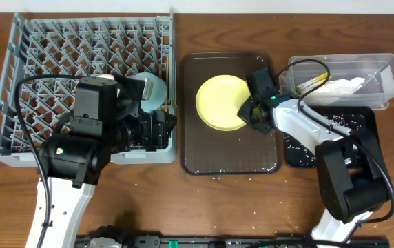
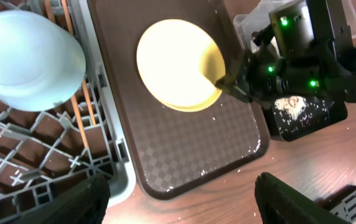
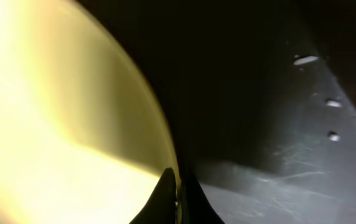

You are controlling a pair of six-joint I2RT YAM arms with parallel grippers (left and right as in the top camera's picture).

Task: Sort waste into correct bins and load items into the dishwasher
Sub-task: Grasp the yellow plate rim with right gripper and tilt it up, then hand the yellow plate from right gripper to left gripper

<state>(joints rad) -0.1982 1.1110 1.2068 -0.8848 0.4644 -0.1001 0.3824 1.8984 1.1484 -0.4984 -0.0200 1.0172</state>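
Note:
The pale-yellow plate (image 1: 219, 102) lies on the dark brown serving tray (image 1: 228, 158). My right gripper (image 1: 246, 110) is shut on its right rim, which sits slightly raised in the left wrist view (image 2: 172, 62). The rim runs between the fingertips (image 3: 177, 193). My left gripper (image 2: 184, 205) is open and empty over the grey dish rack's (image 1: 38, 62) front right corner. The light-blue bowl (image 1: 152, 89) sits upside down in the rack beside the chopsticks (image 2: 86, 102). The napkin (image 1: 338, 87) and sachet (image 1: 313, 83) lie in the clear tub (image 1: 386, 72). The cream bowl and cup are hidden.
The shallow black tray (image 1: 366, 120) right of the serving tray holds rice scraps (image 2: 290, 106). A few rice grains lie on the serving tray and on the wooden table (image 1: 218, 207) in front of it. My left arm covers the rack's front middle.

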